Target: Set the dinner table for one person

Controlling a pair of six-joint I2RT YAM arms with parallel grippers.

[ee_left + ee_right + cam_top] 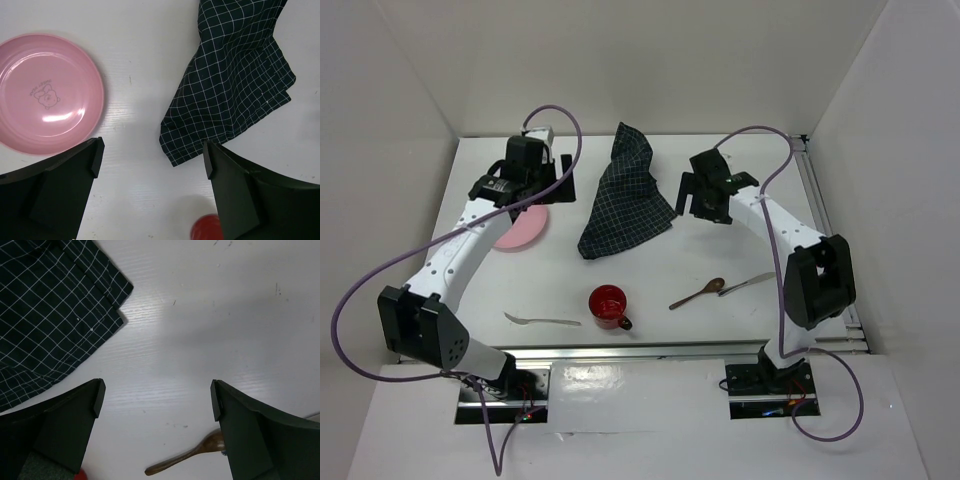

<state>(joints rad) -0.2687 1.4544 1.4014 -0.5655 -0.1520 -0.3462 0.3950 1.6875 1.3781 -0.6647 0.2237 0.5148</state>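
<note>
The large matte white rectangular dinner table (660,260) lies beneath the 2 arms. On it rest a crumpled dark navy checked cloth (625,195), a round pink plate (47,92) (cartoon-printed) and a red cup (607,303). The left gripper (152,155) and right gripper (157,392) hover, jaws wide apart.

The desk (560,280) is matte white with a faint streaky grain. The pink plate (47,92) looks like glossy plastic, and the checked cloth (235,75) is soft woven fabric. The spoon (187,455) is polished brown wood, the fork (542,320) shiny metal, the red cup (608,303) glossy. The left hand (150,160) and right hand (157,400) are matte black plastic.
</note>
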